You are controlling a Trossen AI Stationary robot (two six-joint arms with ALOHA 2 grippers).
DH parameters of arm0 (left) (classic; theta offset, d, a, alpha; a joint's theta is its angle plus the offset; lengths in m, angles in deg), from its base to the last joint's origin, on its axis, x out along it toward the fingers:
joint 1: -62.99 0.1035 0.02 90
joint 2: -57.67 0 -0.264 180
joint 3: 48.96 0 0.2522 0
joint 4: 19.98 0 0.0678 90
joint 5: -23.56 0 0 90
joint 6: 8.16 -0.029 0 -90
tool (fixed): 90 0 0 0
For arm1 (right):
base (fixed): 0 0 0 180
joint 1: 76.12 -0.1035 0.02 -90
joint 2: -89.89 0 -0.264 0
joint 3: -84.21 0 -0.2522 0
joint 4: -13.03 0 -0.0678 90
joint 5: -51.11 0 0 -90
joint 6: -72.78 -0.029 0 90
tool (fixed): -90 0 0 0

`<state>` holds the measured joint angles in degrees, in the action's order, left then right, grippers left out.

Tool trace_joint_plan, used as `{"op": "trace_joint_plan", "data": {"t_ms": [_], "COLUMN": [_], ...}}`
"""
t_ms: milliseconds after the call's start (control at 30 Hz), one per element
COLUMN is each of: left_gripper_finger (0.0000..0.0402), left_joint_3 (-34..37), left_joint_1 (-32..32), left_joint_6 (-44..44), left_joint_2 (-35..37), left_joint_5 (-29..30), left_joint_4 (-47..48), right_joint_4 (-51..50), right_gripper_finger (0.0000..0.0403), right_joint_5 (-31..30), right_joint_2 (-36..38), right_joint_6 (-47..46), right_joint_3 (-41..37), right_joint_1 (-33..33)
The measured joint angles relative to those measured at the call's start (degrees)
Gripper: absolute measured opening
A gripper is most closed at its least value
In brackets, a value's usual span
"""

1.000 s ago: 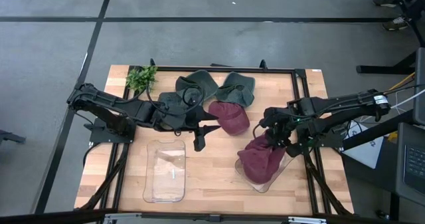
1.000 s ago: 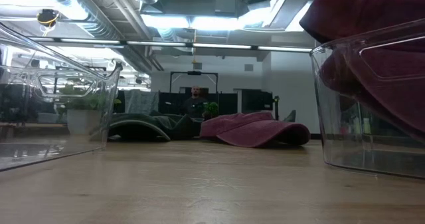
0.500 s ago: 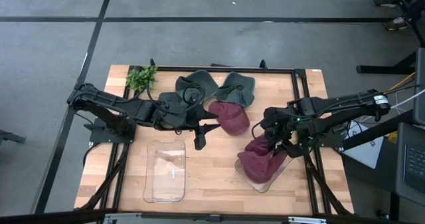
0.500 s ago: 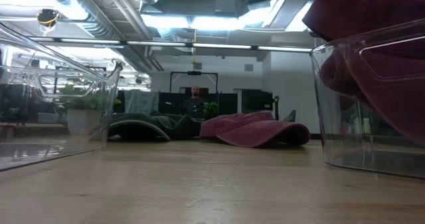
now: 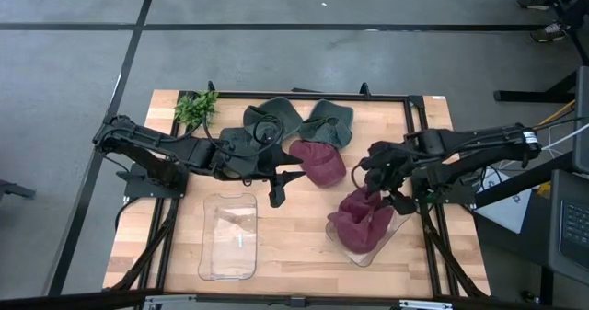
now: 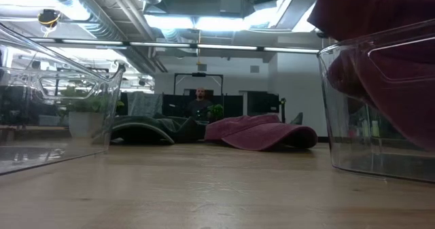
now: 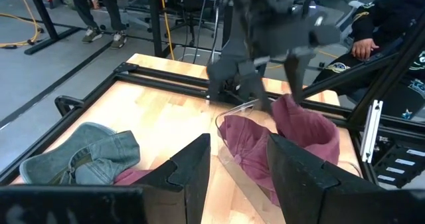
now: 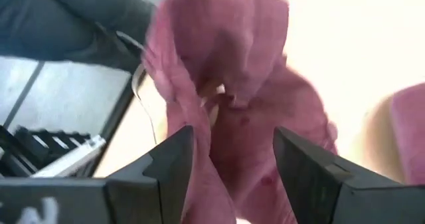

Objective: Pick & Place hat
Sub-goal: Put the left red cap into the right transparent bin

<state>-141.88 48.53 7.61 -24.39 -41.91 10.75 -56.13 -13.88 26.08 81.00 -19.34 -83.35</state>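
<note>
while the left tool waits parted at mid-desk in the high view, the right tool hangs wide above the maroon hat in its clear bin; the right wrist view shows its fingers spread, empty.

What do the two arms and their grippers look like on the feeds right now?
Both arms are dark, nearly black, jointed links with black cables running along them. The left gripper has two broad, angular black fingers. The right gripper has the same blocky black fingers. The right arm shows a small white marking near its base.
</note>
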Motion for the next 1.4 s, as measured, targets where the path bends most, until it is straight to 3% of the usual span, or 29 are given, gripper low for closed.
{"op": "trace_joint_plan", "data": {"t_ms": [333, 467, 633, 767, 1000, 1167, 1400], "left_gripper_finger": [0.0143, 0.0143, 0.0143, 0.0143, 0.0143, 0.0143, 0.0143], "left_joint_3": [0.0, 0.0, 0.0, 0.0, 0.0, 0.0, 0.0], "left_joint_1": [0.1, 0.5, 0.8, 0.8, 0.8, 0.7, 0.7], "left_joint_6": [0.0, -1.3, -3.0, -4.5, -4.5, -4.6, -4.6], "left_joint_2": [0.0, 0.0, 0.0, 0.0, 0.0, 0.0, 0.0], "left_joint_5": [0.0, 0.0, 0.0, -0.1, -0.2, -0.2, -0.2], "left_joint_4": [0.0, 0.0, 0.0, 0.0, 0.0, 0.0, 0.0], "right_joint_4": [-5.7, -6.4, -15.5, -20.9, -20.3, -16.7, -6.3], "right_gripper_finger": [0.0207, 0.0207, 0.0207, 0.0207, 0.0207, 0.0207, 0.0207], "right_joint_5": [0.2, 0.8, 0.6, -4.3, -13.9, -18.8, -20.7], "right_joint_2": [0.0, 0.0, 0.0, 0.5, 1.1, 1.1, 1.1], "right_joint_6": [-19.9, -27.7, -28.8, -30.4, -34.2, -34.8, -34.7], "right_joint_3": [13.5, 14.6, 14.6, 13.3, 6.5, 0.4, -3.8], "right_joint_1": [-1.1, -4.0, -9.9, -14.9, -22.4, -26.3, -28.0]}}
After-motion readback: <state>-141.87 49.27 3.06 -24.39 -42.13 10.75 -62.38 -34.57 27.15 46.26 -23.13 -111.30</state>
